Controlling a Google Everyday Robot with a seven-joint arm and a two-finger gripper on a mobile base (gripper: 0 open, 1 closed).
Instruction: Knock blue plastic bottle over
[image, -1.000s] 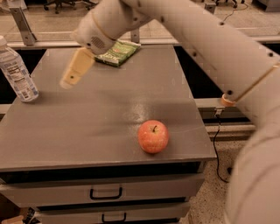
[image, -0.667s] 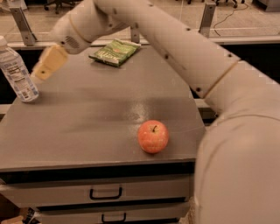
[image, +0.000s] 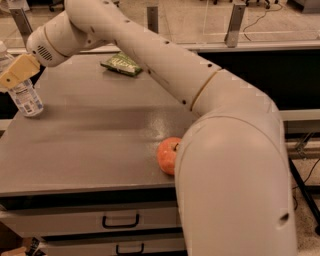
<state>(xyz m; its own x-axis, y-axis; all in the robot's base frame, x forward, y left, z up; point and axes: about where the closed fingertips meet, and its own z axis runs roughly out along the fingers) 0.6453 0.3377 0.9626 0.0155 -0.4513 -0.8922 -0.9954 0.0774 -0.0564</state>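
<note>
The blue plastic bottle (image: 24, 97) stands upright near the table's far left edge, clear with a white label; its top is partly covered by my gripper. My gripper (image: 16, 73), with tan fingers, sits against the bottle's upper part at mid height, touching or nearly touching it. The white arm reaches across the whole table from the right foreground.
A red apple (image: 168, 155) lies near the table's front right, partly hidden by my arm. A green snack bag (image: 121, 64) lies at the back middle. The grey table (image: 90, 145) has drawers below. A railing with glass runs behind.
My gripper has swept left across the table and now reaches the bottle. The bottle still stands upright in the same place. The arm now covers part of the apple.
</note>
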